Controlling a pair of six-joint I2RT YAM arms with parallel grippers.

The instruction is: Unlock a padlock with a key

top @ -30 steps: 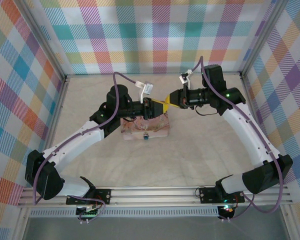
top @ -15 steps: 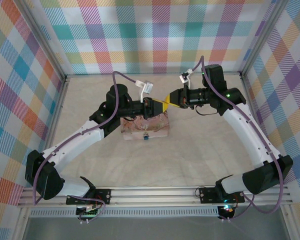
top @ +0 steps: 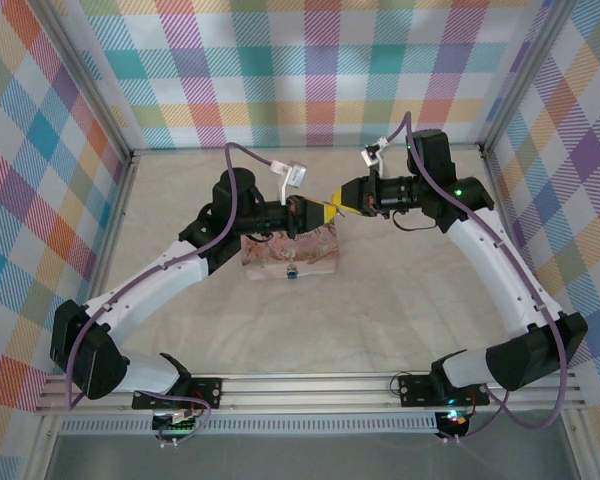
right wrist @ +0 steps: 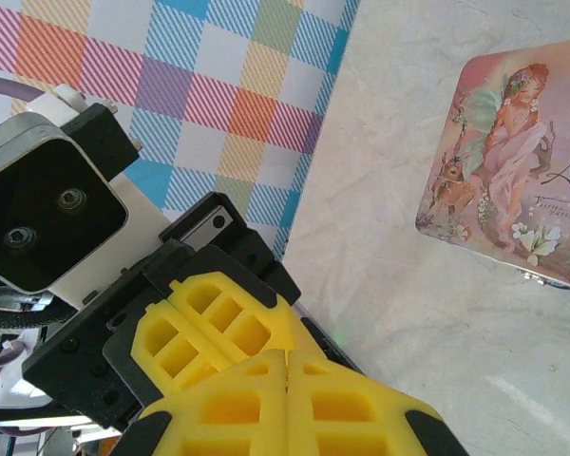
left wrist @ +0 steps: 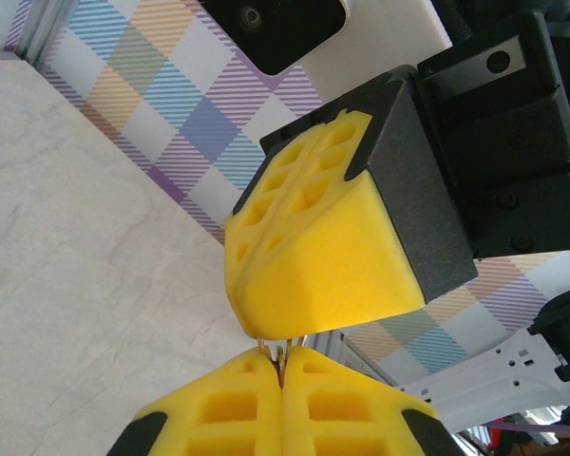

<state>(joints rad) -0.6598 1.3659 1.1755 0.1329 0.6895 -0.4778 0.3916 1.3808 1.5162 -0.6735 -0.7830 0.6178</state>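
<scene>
Top external puts the left gripper (top: pixel 324 211) and the right gripper (top: pixel 339 206) nose to nose, yellow tips touching, over the far right corner of the pink fairy tin (top: pixel 270 255). From the left wrist we see the left pads pressed flat together, with a thin bright metal sliver pinched in the seam and poking out toward 12 o'clock. We take that sliver to be the key (left wrist: pixel 277 351), so from above its long axis runs along the line joining the two grippers, roughly 9 to 3 o'clock. The right gripper is clamped shut too, its tip resting on the sliver's far end; whether it also grips that end we cannot tell. The padlock (top: pixel 292 271) is a tiny dark speck with a blue glint at the middle of the tin's near edge, about 7 o'clock from the meeting fingertips and well apart from the key. We judge the key must swing from sideways to pointing toward 7 o'clock and downward. The left arm, lying across the tin, looks the nearer one. The keyhole is too small to make out.
</scene>
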